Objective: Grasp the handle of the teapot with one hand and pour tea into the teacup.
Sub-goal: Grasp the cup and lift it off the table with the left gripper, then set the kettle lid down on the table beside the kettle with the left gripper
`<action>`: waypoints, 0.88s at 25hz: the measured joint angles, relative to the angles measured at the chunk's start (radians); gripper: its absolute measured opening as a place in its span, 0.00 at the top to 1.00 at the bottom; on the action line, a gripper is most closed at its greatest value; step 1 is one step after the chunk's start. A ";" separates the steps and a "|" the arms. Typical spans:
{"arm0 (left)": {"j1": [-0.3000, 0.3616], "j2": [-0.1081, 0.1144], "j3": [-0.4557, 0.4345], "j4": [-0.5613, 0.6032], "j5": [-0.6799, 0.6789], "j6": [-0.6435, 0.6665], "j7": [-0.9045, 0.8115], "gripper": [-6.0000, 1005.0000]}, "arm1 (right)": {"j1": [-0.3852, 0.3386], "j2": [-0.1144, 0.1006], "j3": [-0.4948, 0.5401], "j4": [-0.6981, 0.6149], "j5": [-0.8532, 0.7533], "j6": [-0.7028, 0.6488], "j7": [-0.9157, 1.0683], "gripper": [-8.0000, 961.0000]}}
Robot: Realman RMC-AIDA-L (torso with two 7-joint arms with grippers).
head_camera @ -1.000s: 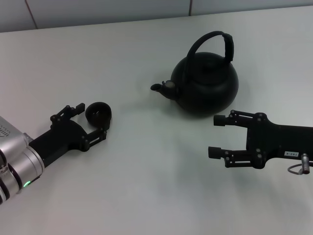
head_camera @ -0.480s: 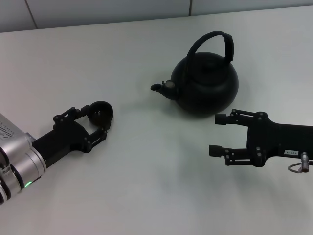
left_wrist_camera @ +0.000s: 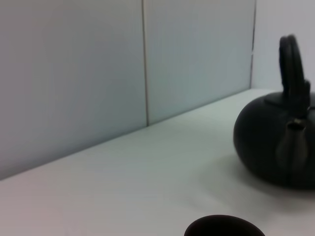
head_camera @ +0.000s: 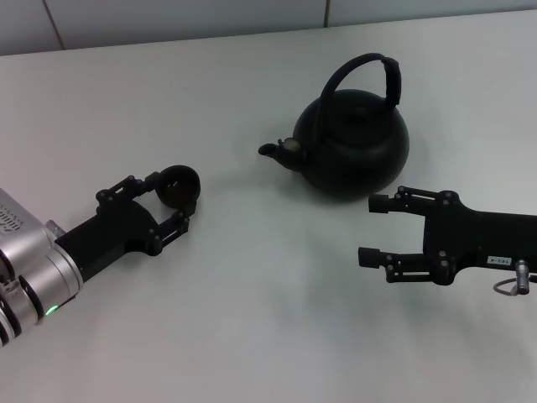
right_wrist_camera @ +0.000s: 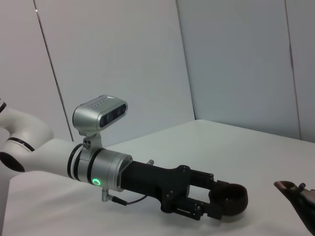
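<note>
The black teapot [head_camera: 352, 147] stands at the back right of the table, its arched handle [head_camera: 369, 67] upright and its spout pointing to the left. My left gripper [head_camera: 172, 200] is shut on the small black teacup [head_camera: 179, 185], to the left of the spout and apart from it. The teacup's rim [left_wrist_camera: 224, 227] and the teapot [left_wrist_camera: 270, 142] show in the left wrist view. The right wrist view shows the teacup [right_wrist_camera: 227, 198] in the left fingers. My right gripper [head_camera: 371, 232] is open and empty, just in front of the teapot.
The white table [head_camera: 252, 319] runs back to a grey panelled wall [head_camera: 168, 17]. The left arm's silver wrist [head_camera: 25, 260] lies over the front left corner.
My left gripper has moved the teacup a little to the right and away from me, toward the teapot's spout. The right gripper and the teapot have stayed put.
</note>
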 joint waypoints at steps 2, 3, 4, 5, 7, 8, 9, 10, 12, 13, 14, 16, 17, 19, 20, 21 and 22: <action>0.000 0.000 0.001 0.000 0.000 0.011 -0.001 0.34 | 0.001 0.000 0.000 0.000 0.000 0.000 0.000 0.14; 0.000 0.000 0.004 0.000 0.000 0.030 -0.002 0.34 | 0.000 0.000 0.000 0.000 0.000 0.000 0.000 0.14; 0.002 0.000 0.006 -0.001 0.002 0.056 -0.003 0.34 | -0.001 0.000 0.000 0.000 0.000 0.000 0.000 0.14; 0.002 0.000 0.007 -0.001 0.004 0.063 -0.003 0.34 | -0.001 0.000 0.000 0.000 0.000 0.000 0.000 0.14; 0.002 0.000 0.007 -0.002 0.023 0.089 -0.003 0.34 | -0.002 0.000 0.000 0.000 0.000 0.000 0.000 0.14; 0.001 0.000 0.007 -0.002 0.036 0.100 -0.003 0.34 | -0.002 0.000 0.000 0.000 0.000 0.000 0.000 0.14; 0.000 0.000 0.006 -0.003 0.049 0.111 -0.003 0.34 | -0.003 0.000 0.000 0.000 0.000 0.000 0.000 0.14; -0.002 0.000 0.006 -0.003 0.060 0.121 -0.003 0.34 | -0.004 0.000 0.000 0.000 0.000 0.000 0.000 0.14; -0.008 0.000 0.005 -0.009 0.080 0.149 -0.004 0.34 | -0.005 0.000 0.000 0.000 0.000 -0.001 0.000 0.14; -0.010 0.000 0.005 -0.012 0.091 0.162 -0.004 0.34 | -0.006 0.000 0.000 0.000 0.000 -0.001 0.000 0.14; -0.013 0.000 0.004 -0.015 0.104 0.176 -0.004 0.34 | -0.007 0.000 0.000 0.000 0.000 -0.002 0.000 0.14; -0.017 0.000 0.004 -0.017 0.138 0.199 -0.004 0.34 | -0.008 0.000 0.000 0.000 0.000 -0.003 0.000 0.14; -0.019 0.000 0.005 -0.017 0.157 0.207 -0.004 0.34 | -0.008 0.000 0.000 0.000 0.000 -0.004 0.000 0.14; -0.020 0.000 0.005 -0.018 0.182 0.210 -0.004 0.34 | -0.009 0.000 0.000 0.000 0.000 -0.006 0.000 0.14; -0.020 0.000 0.005 -0.018 0.182 0.210 -0.004 0.34 | -0.009 0.000 0.000 0.000 0.000 -0.007 -0.001 0.14; -0.019 0.000 0.005 -0.019 0.190 0.210 -0.004 0.34 | -0.010 0.000 0.000 0.000 0.000 -0.008 -0.001 0.14; -0.017 0.000 0.003 -0.023 0.194 0.210 -0.004 0.34 | -0.010 0.000 0.000 0.000 -0.001 -0.008 -0.001 0.14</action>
